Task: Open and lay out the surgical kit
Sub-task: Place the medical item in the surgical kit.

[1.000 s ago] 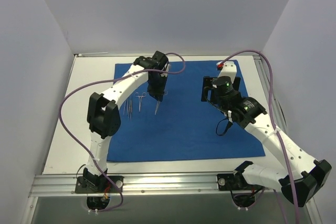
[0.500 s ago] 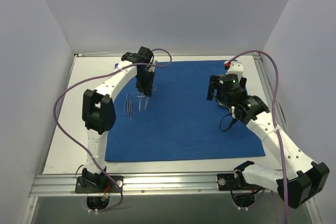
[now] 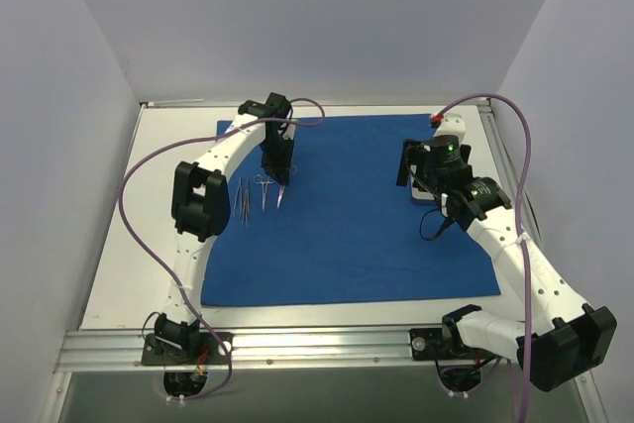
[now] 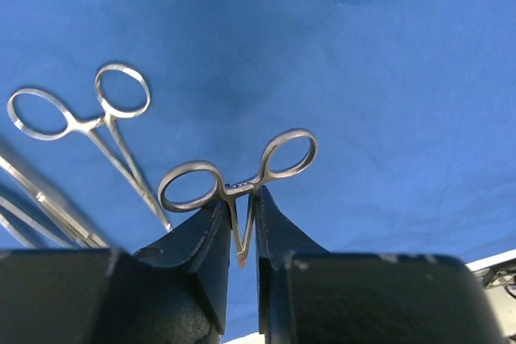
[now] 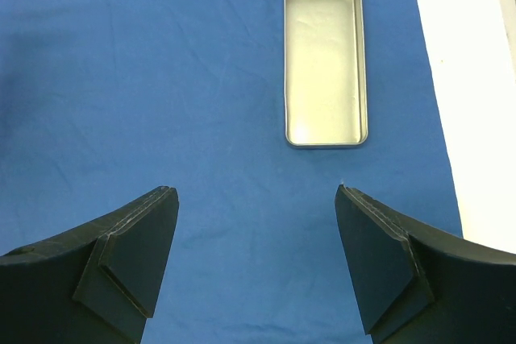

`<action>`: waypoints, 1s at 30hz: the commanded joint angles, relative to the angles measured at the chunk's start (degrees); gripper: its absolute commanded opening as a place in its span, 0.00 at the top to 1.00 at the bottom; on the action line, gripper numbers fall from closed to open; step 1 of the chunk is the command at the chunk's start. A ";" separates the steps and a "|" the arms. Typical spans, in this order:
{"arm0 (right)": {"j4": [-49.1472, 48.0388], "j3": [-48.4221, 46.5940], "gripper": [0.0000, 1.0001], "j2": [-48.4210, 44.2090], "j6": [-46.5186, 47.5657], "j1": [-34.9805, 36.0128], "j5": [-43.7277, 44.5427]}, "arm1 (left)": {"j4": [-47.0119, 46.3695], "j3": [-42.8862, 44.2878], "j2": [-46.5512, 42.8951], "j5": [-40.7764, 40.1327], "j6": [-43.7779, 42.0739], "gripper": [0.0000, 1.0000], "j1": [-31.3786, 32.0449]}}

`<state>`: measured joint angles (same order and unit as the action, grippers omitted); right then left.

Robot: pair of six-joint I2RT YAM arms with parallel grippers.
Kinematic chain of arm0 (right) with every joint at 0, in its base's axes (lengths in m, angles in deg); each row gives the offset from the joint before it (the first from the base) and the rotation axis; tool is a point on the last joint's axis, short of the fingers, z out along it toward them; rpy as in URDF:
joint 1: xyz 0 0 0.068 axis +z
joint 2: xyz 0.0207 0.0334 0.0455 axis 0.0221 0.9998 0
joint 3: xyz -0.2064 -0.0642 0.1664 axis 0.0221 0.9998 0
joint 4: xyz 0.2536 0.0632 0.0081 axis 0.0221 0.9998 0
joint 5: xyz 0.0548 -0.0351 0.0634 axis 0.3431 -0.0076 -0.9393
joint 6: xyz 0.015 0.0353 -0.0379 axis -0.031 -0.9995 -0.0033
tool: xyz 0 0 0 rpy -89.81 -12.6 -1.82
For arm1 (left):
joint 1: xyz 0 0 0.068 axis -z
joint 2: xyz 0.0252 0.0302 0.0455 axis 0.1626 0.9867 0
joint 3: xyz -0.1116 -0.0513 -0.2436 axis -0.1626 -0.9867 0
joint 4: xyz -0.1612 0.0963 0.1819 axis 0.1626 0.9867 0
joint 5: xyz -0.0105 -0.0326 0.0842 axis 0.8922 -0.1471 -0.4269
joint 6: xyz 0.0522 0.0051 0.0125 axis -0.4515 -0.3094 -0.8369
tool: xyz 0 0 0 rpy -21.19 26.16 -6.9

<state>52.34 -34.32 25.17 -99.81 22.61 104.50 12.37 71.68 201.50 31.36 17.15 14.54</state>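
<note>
White table (image 3: pixel 119 274), blue cloth wrap (image 3: pixel 357 235) flat. Left gripper (image 4: pixel 240 235) pinched narrow on forceps (image 4: pixel 238 179) near cloth's far-left corner — long axis roughly parallel to laid instruments (image 3: pixel 253 195), just to their right. Right gripper (image 5: pixel 256 195) wide, empty.

Shallow rectangular metal tin (image 5: pixel 325 58) seen lying flat, open side up, reflective inside. White table (image 5: pixel 472 78) surface is exposed near its right side. Aluminium rail (image 3: pixel 317 346) is mounted along the near edge. Scene is enclosed by plain white walls (image 3: pixel 297 17).
</note>
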 commanded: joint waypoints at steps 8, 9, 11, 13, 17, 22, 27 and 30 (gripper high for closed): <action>-1.00 0.04 0.19 1.05 1.28 -1.04 -1.25 | 1.45 5.48 3.99 4.26 5.80 0.96 -0.17; -1.09 0.12 0.19 0.97 1.19 -1.21 -1.34 | 1.71 6.26 4.17 4.17 5.89 0.95 -0.17; -1.09 0.12 0.19 0.97 1.11 -1.30 -1.42 | 2.41 7.24 5.31 4.08 5.80 0.93 -0.26; -1.18 0.30 0.19 0.88 1.11 -1.48 -1.60 | 3.64 8.55 6.45 3.99 5.71 0.93 -0.34; -1.27 0.48 0.19 0.88 1.11 -1.65 -1.69 | 3.73 9.52 7.42 3.64 5.80 0.93 -0.35; -1.18 0.48 0.19 0.88 1.19 -1.74 -1.86 | 4.34 10.32 8.56 3.55 6.41 0.90 -0.43; -1.26 0.65 0.19 0.97 1.19 -1.92 -2.04 | 4.00 10.93 9.27 3.82 7.38 0.89 -0.70; -1.35 0.74 0.19 0.88 1.19 -1.92 -2.04 | 4.43 11.98 10.14 4.25 7.91 0.88 -1.05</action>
<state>52.16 -34.08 26.18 -98.95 21.06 102.41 15.83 80.40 210.86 34.44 23.86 14.30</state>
